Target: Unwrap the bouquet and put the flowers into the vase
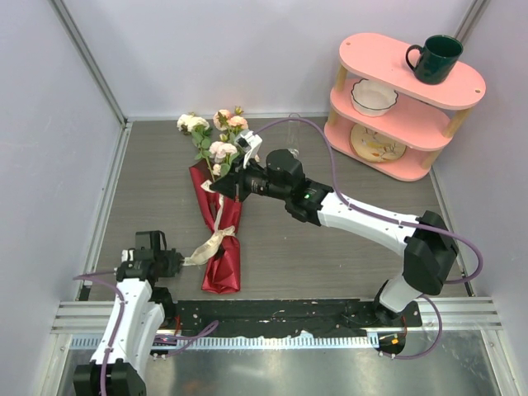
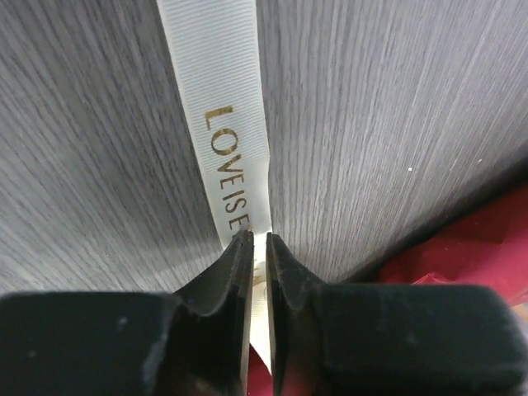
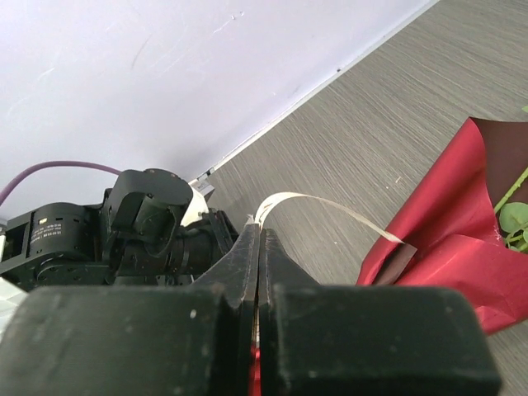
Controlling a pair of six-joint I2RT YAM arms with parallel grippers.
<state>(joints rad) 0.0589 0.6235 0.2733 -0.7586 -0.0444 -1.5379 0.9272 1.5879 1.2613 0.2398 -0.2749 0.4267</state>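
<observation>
The bouquet (image 1: pixel 219 223) lies on the table in maroon paper (image 3: pixel 450 219), with the flowers (image 1: pixel 221 136) pointing at the far wall. A beige ribbon (image 1: pixel 216 238) runs down across the wrap. My left gripper (image 1: pixel 178 262) is shut on the ribbon's near-left tail (image 2: pixel 219 91), which carries gold letters and passes between the fingertips (image 2: pixel 242 247). My right gripper (image 1: pixel 228 183) is shut on the other ribbon tail (image 3: pixel 330 205) over the upper wrap. The clear glass vase (image 1: pixel 291 134) stands faintly visible behind the right wrist.
A pink three-tier shelf (image 1: pixel 462 87) stands at the far right with a dark green mug (image 1: pixel 435 58), a white bowl (image 1: pixel 373 96) and a plate (image 1: pixel 378 143). Walls close in at the left, back and right. The left arm (image 3: pixel 136 231) shows in the right wrist view.
</observation>
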